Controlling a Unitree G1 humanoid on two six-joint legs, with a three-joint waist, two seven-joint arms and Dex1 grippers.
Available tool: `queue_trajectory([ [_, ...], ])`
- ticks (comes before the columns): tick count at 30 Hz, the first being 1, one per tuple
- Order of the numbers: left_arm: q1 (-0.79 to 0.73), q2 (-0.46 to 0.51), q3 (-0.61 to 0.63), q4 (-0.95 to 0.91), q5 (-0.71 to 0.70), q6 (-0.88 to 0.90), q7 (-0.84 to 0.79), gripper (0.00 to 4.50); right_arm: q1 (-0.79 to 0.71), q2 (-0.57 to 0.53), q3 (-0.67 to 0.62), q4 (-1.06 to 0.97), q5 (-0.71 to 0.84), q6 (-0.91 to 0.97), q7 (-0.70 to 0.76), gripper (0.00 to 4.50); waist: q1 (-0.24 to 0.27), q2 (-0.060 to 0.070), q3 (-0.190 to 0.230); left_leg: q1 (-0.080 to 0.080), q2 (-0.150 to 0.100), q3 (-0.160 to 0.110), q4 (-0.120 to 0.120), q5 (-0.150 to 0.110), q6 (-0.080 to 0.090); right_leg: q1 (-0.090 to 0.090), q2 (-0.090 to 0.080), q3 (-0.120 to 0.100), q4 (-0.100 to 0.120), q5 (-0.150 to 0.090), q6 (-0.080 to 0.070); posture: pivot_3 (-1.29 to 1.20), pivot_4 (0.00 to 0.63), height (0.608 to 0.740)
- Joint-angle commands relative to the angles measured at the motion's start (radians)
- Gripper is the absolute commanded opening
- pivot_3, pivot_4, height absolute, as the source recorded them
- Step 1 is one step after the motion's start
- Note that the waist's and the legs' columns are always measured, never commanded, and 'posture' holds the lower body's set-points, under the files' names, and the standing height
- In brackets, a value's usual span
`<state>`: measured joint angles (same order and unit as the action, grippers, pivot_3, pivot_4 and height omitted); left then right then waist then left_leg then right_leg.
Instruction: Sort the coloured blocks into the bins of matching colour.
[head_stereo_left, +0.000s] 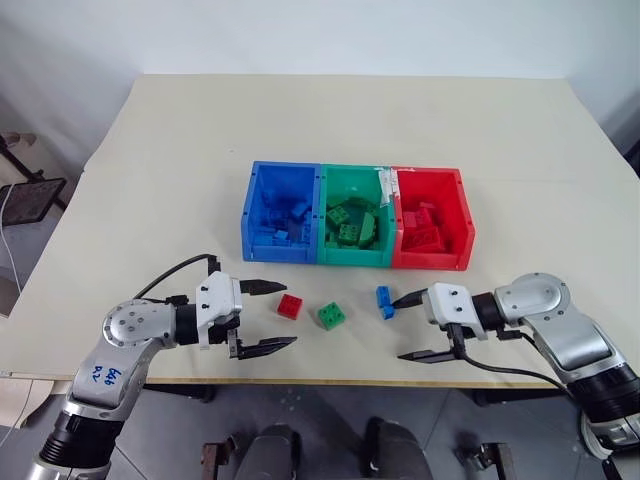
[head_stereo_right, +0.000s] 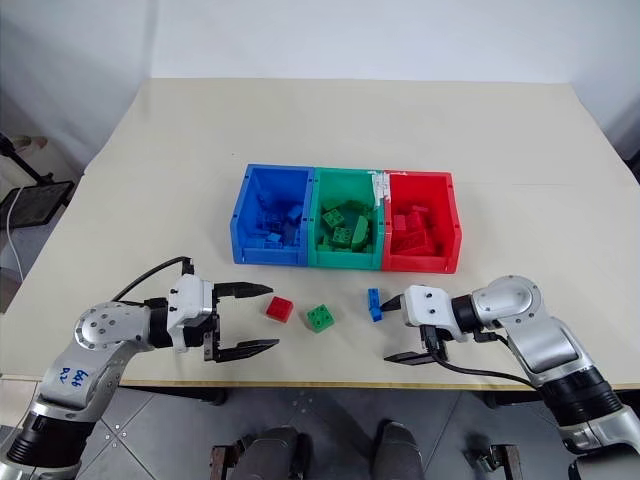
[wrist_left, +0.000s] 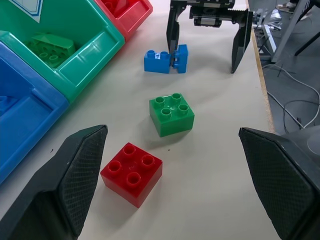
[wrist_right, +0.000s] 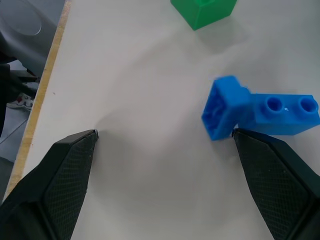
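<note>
**Spotter:** Nearest you are both grippers, low at the table's front edge. Your left gripper (head_stereo_left: 262, 317) has its fingers spread wide and grasps nothing; the right gripper (head_stereo_left: 415, 327) is likewise released and empty.

**Operator:** Where are the loose blocks?

**Spotter:** Four lie on the table (head_stereo_left: 180, 160) between your grippers, in front of the bins. The red block (head_stereo_left: 290, 306) sits just beside your left fingers, studs up. The green block (head_stereo_left: 332, 315) is next to it, near the middle. The two blue blocks (head_stereo_left: 384, 301), one against the other at an angle, lie right at your right gripper's upper fingertip, touching or nearly so.

**Operator:** And the bins?

**Spotter:** Blue bin (head_stereo_left: 253, 200) on your left, green bin (head_stereo_left: 354, 175) in the middle, red bin (head_stereo_left: 460, 205) on your right, joined in a row, each already holding blocks of its own colour.

**Operator:** Why that pose?

**Spotter:** I'd judge each arm is set level and open to slide its jaws around the closest block. Mind that red must cross to the far bin, and blue likewise.
</note>
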<state>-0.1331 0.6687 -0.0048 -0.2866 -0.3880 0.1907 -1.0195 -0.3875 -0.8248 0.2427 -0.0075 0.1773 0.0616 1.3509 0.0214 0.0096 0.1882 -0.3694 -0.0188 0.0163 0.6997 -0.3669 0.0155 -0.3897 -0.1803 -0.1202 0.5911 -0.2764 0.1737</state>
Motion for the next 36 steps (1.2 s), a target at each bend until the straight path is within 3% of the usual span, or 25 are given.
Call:
queue_trajectory([
  [1, 0.008, 0.003, 0.012, -0.040, -0.008, -0.002, 0.010, 4.50, -0.018, 0.024, 0.010, 0.024, -0.012, 0.000, -0.003, 4.49, 0.000, 0.000, 0.000, 0.000, 0.000, 0.000, 0.000, 0.000, 0.000, 0.000, 0.000, 0.000, 0.000, 0.000, 0.000, 0.00, 0.150, 0.740],
  [8, 0.007, 0.007, 0.012, -0.039, -0.005, -0.002, 0.017, 4.50, -0.036, 0.094, 0.004, 0.005, -0.002, 0.092, -0.061, 4.49, -0.003, 0.000, 0.000, 0.000, 0.000, 0.000, 0.000, 0.000, 0.000, 0.000, 0.000, 0.000, 0.000, 0.000, 0.000, 0.00, 0.150, 0.740],
  [9, 0.005, 0.007, 0.011, -0.037, -0.004, -0.003, 0.016, 4.50, -0.037, 0.101, 0.004, 0.011, -0.007, 0.095, -0.069, 4.31, -0.002, 0.000, 0.000, 0.000, 0.000, 0.000, 0.000, 0.000, 0.000, 0.000, 0.000, 0.000, 0.000, 0.000, 0.000, 0.00, 0.150, 0.740],
  [11, 0.004, 0.008, 0.010, -0.038, -0.003, -0.003, 0.017, 4.50, -0.035, 0.107, 0.005, 0.021, -0.015, 0.090, -0.078, 3.90, -0.002, 0.000, 0.000, 0.000, 0.000, 0.000, 0.000, 0.000, 0.000, 0.000, 0.000, 0.000, 0.000, 0.000, 0.000, 0.00, 0.150, 0.740],
  [21, -0.008, 0.009, 0.030, -0.020, 0.002, -0.016, 0.032, 4.50, -0.042, 0.105, -0.033, 0.033, 0.037, 0.052, -0.053, 0.55, -0.001, 0.000, 0.000, 0.000, 0.000, 0.000, 0.000, 0.000, 0.000, 0.000, 0.000, 0.000, 0.000, 0.000, 0.000, 0.00, 0.150, 0.740],
  [29, 0.050, 0.012, 0.161, -0.029, -0.043, 0.021, 0.106, 4.50, -0.190, 0.221, -0.082, -0.123, 0.222, 0.309, -0.133, 0.54, -0.017, 0.000, 0.000, 0.000, 0.001, -0.001, -0.001, 0.000, -0.001, -0.002, 0.000, 0.000, 0.001, 0.000, 0.000, 0.00, 0.150, 0.740],
  [32, 0.115, 0.028, 0.236, -0.030, -0.041, 0.021, 0.122, 4.50, -0.376, 0.356, -0.052, -0.057, 0.200, 0.380, -0.242, 0.54, -0.040, 0.001, 0.000, 0.000, 0.002, -0.006, -0.002, 0.000, -0.001, -0.003, 0.001, 0.001, 0.002, 0.000, 0.000, 0.00, 0.150, 0.740],
  [36, 0.170, 0.029, 0.271, -0.049, -0.035, 0.027, 0.139, 4.50, -0.533, 0.475, -0.008, 0.139, 0.090, 0.278, -0.319, 0.54, -0.047, 0.000, 0.000, 0.000, 0.001, -0.008, -0.002, 0.000, -0.002, -0.003, 0.001, -0.001, 0.004, 0.000, 0.000, 0.00, 0.150, 0.740],
])
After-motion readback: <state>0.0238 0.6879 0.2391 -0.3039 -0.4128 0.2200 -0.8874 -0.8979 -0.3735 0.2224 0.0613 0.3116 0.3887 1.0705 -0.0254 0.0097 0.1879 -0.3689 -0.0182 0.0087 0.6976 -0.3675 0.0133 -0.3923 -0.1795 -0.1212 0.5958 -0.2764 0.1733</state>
